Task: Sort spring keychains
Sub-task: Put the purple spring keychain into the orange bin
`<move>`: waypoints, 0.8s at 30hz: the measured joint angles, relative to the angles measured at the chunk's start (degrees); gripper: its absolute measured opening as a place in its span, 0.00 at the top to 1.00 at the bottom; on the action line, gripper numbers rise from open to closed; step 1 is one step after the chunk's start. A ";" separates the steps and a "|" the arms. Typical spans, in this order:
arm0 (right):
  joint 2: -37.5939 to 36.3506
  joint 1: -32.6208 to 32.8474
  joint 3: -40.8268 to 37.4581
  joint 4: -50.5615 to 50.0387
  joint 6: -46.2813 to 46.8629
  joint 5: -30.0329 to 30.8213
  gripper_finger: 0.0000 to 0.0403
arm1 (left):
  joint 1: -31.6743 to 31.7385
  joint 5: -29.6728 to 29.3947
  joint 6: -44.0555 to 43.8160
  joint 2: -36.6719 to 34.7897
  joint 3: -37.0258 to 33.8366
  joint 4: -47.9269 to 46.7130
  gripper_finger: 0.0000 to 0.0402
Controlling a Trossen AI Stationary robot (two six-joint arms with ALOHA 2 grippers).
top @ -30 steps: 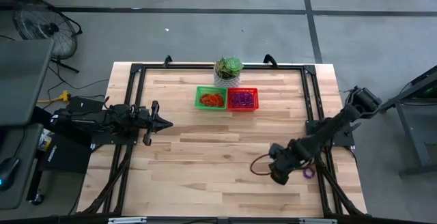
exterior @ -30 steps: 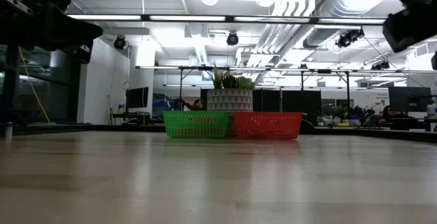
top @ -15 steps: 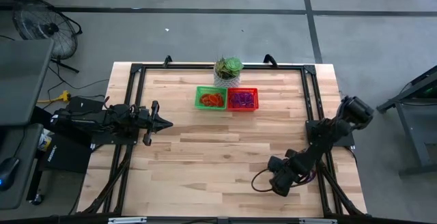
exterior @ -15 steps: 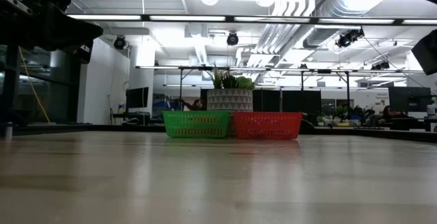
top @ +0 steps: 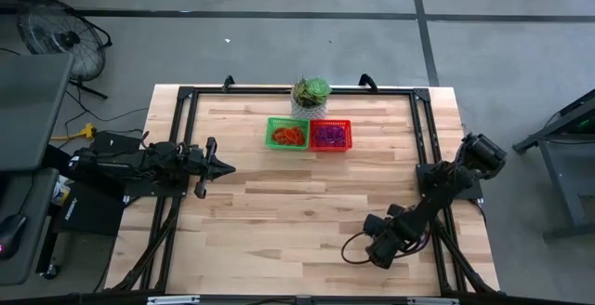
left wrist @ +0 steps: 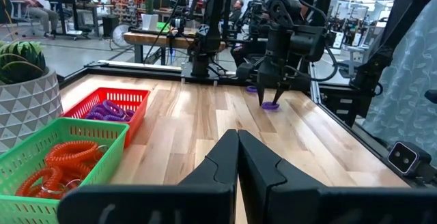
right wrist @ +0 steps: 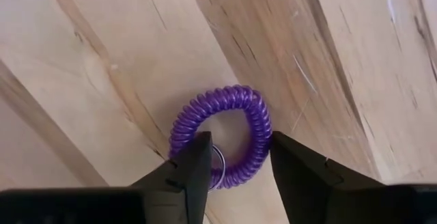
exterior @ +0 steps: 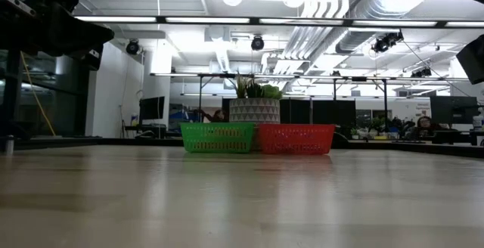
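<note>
Purple coil first: a spring keychain (right wrist: 229, 136) lies flat on the wooden tabletop (top: 297, 203), well away from the red basket (top: 330, 135) toward the right front corner. The right gripper (right wrist: 239, 166) is down over it, fingers parted around its near side, not yet closed. The left gripper (left wrist: 237, 166), fingers pressed together and empty, waits beside the green basket (top: 287, 134), where orange keychains (top: 288, 137) lie.

table (top: 279, 221): wood | green basket (top: 287, 135), red basket (top: 330, 136), planter (top: 310, 97), purple keychain (right wrist: 225, 135)
</note>
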 joint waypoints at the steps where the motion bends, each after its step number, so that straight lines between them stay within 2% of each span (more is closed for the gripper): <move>1: 0.13 -0.05 0.03 0.00 0.00 0.11 0.64 | -0.01 0.00 0.01 0.00 0.00 -0.02 1.00; 20: -0.64 -1.80 -0.34 -0.13 -0.13 -0.74 0.96 | 0.00 0.00 0.01 0.02 0.00 -0.01 1.00; 24: -1.82 -2.39 -0.62 -0.17 -0.11 -0.88 0.98 | 0.00 0.00 0.02 0.00 0.00 -0.01 1.00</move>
